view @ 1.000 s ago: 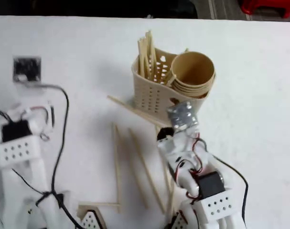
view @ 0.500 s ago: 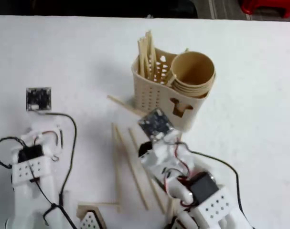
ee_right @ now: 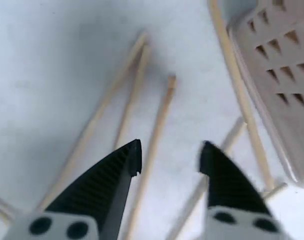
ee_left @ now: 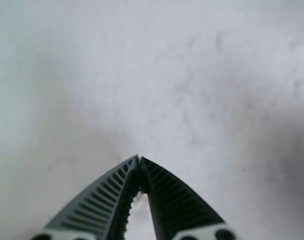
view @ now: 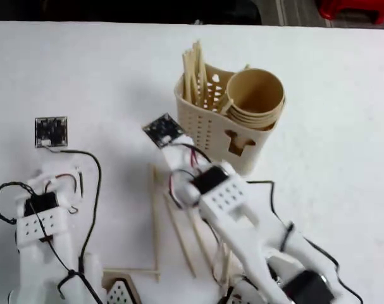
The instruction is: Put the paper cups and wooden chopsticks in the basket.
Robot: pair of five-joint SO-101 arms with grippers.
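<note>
The paper cups (view: 258, 95) sit stacked in the basket (view: 201, 130), with some chopsticks (view: 193, 69) standing beside them. More loose chopsticks (view: 155, 221) lie on the bench (view: 84, 63) just in front. The right arm (view: 223, 196) has swung off the basket front and now hangs over these loose chopsticks. The right jaws are spread, one stick (ee_right: 159, 120) under the gap, so a pick-up looks next. The left jaws are pressed together over bare bench.

left claw (ee_left: 139, 161) | tips pressed together | above bare white table (ee_left: 192, 75)
</note>
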